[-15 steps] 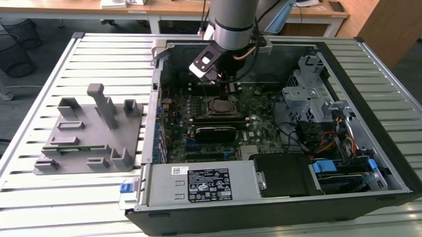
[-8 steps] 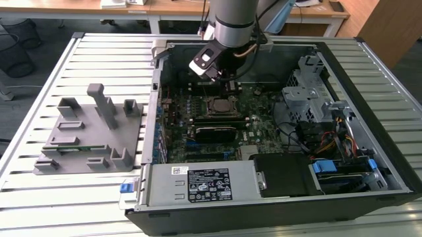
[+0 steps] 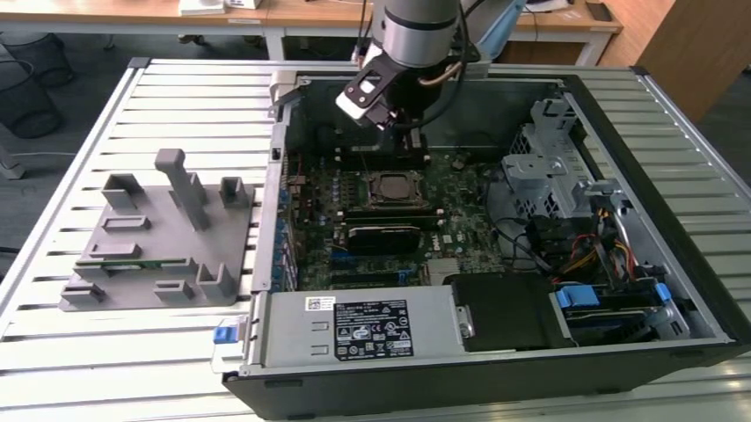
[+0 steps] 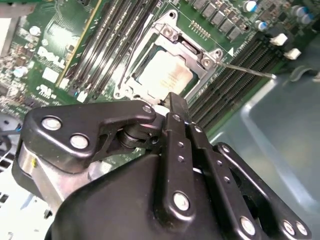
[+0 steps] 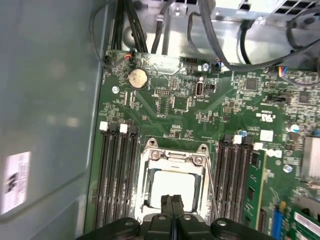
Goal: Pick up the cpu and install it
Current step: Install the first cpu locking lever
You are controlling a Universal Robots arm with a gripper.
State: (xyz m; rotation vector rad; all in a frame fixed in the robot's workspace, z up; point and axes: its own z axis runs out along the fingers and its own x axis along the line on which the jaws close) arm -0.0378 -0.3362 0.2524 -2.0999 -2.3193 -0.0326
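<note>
Above the open computer case (image 3: 692, 290), in the exterior view, the gripper (image 3: 399, 126) hangs over the motherboard (image 3: 452, 207), just behind the socket frame (image 3: 391, 188), probably because the chip's seat lies directly below. The grey plastic fixture (image 3: 158, 242) sits on the slatted table (image 3: 70, 352), well apart at the exterior view's left, with a green memory stick (image 3: 129, 262) lying in it. A white label with dark print shows on the power supply (image 3: 358, 327); its writing is too small to make out.

From the second wrist view, the gripper (image 4: 176, 102) has its two fingers pressed together with nothing between them. The cpu (image 4: 165, 75) lies silvery side up inside the socket frame (image 4: 167, 37), so it appears already seated. White lettering is printed on the motherboard (image 4: 30, 65); I leave it unread.

Looking down in the first wrist view, the fingers (image 5: 168, 205) meet tip to tip just over the cpu (image 5: 172, 182), which rests flat within the socket frame (image 5: 172, 152). A sticker (image 5: 15, 180) on the case wall (image 5: 50, 90) is blurred.
</note>
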